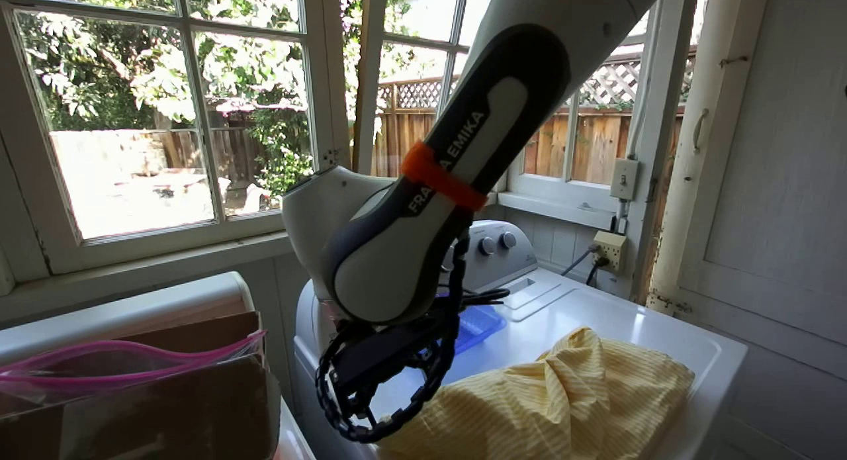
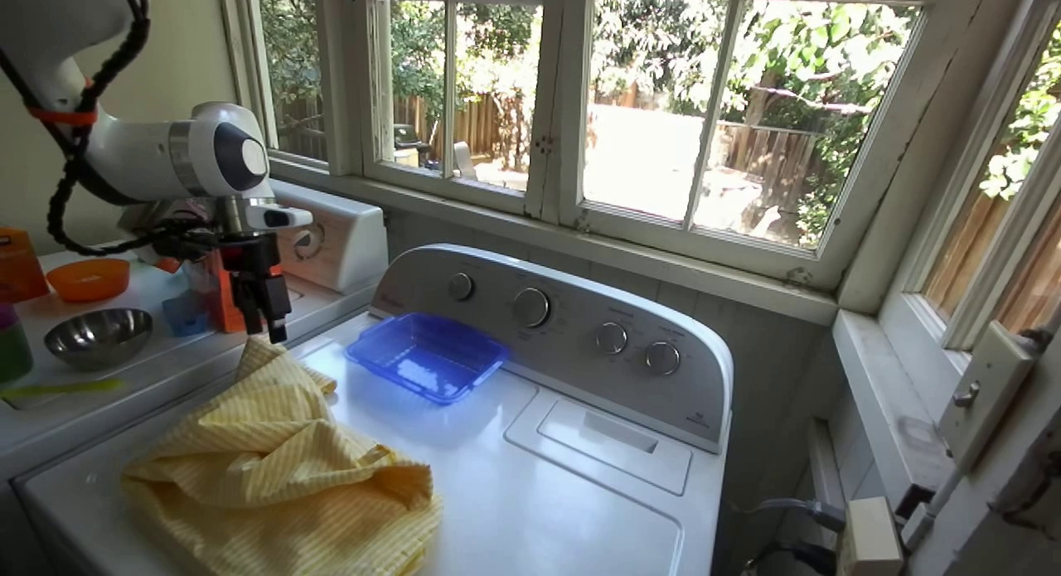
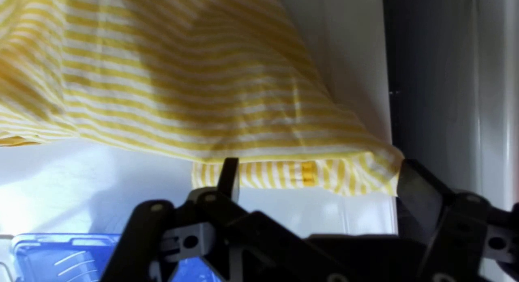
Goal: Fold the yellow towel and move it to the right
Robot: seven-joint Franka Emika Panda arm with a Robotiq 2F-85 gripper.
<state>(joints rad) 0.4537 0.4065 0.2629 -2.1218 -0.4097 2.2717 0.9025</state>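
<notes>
towel (image 2: 286, 485) lies rumpled on the washer (image 2: 539, 510), whose flat top likely suits folding. the tray (image 2: 427, 359) stands at the rear, apart from the towel, perhaps to leave room. the claw (image 3: 319, 168) hangs at the towel's corner (image 3: 375, 164), jaws wide apart, grasping nothing, presumably set there to pinch it.

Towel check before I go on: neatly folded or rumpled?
Rumpled. In both exterior views the towel lies in uneven creases and humps, with no squared-up layers.
</notes>
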